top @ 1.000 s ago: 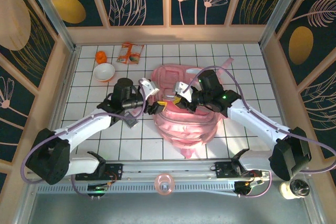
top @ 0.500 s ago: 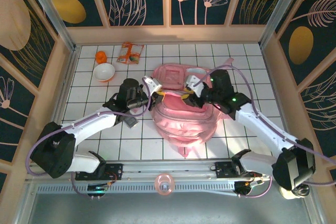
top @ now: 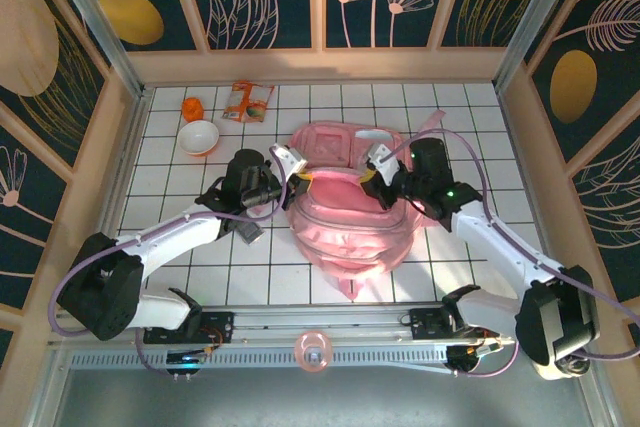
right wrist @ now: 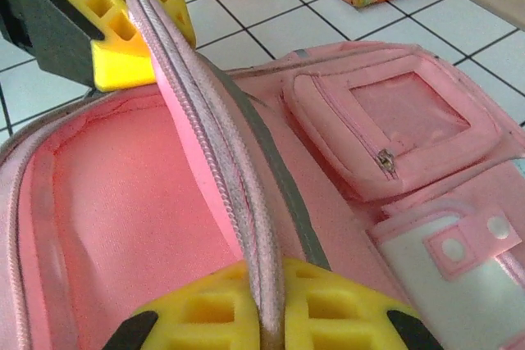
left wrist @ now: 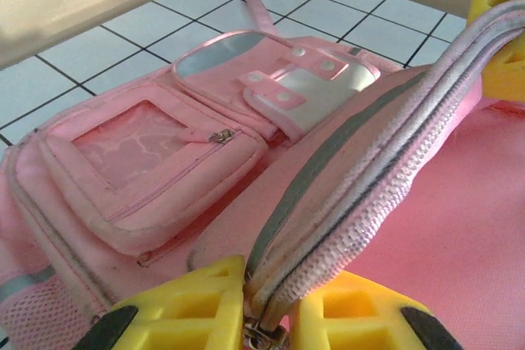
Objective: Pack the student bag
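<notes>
My left hand (left wrist: pixel 262 321) is pinched narrow, its yellow pads clamped on either side of the zip-edged flap of the large soft pink fabric backpack (left wrist: pixel 156 161); the zip teeth and grey trim run up from between my fingers toward the upper right of the wrist view. There they meet the yellow pad of my right hand (left wrist: pixel 500 30). That right hand (right wrist: pixel 271 321) is closed just as narrowly on the same flap, with the edge standing upright between its pads and stretching away to my left hand (right wrist: pixel 115 14). So the flap is held taut and lifted between the two hands, and the smooth pink lining of the backpack's (right wrist: pixel 394 120) open main compartment shows beside it. Beyond the flap lie a front pocket with a clear window and a small zip pull, and a white panel with a pink snap tab. From above, the backpack (top: pixel 345 232) lies in the middle of the white tiled surface (top: pixel 200 267), my left hand (top: pixel 297 173) at its left upper edge and my right hand (top: pixel 372 169) at its right upper edge. Well apart, at the far left, sit an orange bowl with a white inside (top: pixel 198 136), a small orange object (top: pixel 192 107) and an orange printed snack packet (top: pixel 247 102).
</notes>
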